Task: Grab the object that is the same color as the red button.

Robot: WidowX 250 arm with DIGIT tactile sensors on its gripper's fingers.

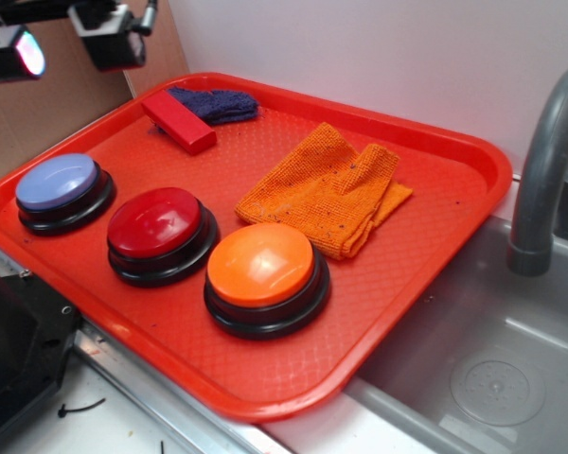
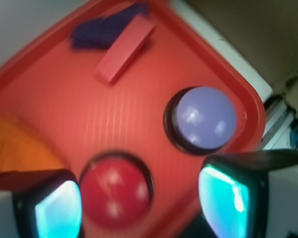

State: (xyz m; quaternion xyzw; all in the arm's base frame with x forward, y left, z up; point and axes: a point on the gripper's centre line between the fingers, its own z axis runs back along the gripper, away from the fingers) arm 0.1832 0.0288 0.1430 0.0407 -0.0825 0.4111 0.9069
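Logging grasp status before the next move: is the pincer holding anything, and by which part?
Nothing is held. The pincer is open, above the red button; the red block lies untouched beside the blue cloth.

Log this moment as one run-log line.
pincer: open, empty, above red button | red block: untouched, beside blue cloth | stage: approach pending

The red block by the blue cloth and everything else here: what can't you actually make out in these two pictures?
- Red block: its far end touches the blue cloth; exterior view cannot show whether it lies on the cloth.
- Orange cloth: cut by the wrist view's left edge, blurred.
- Orange button: outside the wrist view.
- Red button: blurred in the wrist view.
- Fingers: exterior view cuts them off at the top edge.
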